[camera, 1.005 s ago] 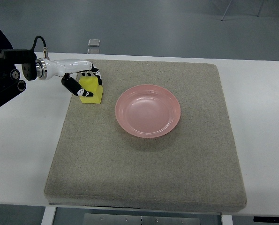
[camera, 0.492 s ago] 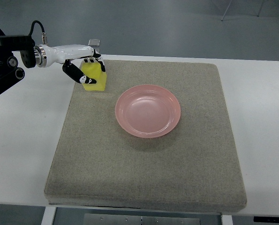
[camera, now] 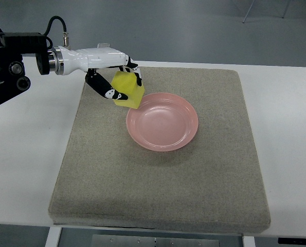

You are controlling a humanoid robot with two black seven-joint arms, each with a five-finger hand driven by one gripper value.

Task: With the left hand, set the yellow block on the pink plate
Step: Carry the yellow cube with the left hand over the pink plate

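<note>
Since the last two frames your left hand [camera: 114,77] has carried the block [camera: 129,90] up off the mat [camera: 158,170] and over to the right, from the mat's far left corner to a spot just short of the plate [camera: 162,121]. The arm has reached further in from the left edge with it.

Your hand is clamped on the block. The white palm and wrist lie above and to the left of it. The dark fingers [camera: 105,90] curl under its left and near side, and a fingertip [camera: 138,78] presses on its far right edge. The block is tilted in the grasp, with one corner pointing down toward the plate's far-left rim. From this steep view it looks lifted clear of the mat, and its lower corner overlaps the plate's rim in the picture. You cannot tell from here whether it touches the rim or hangs just above it.

The plate sits just right of and below your hand, around the middle of the mat, upright and with nothing in it. The mat lies on the white table [camera: 24,154], which shows to the left of and beneath your forearm. A small grey object [camera: 103,46] lies on the table just behind your wrist, mostly hidden by the hand.
</note>
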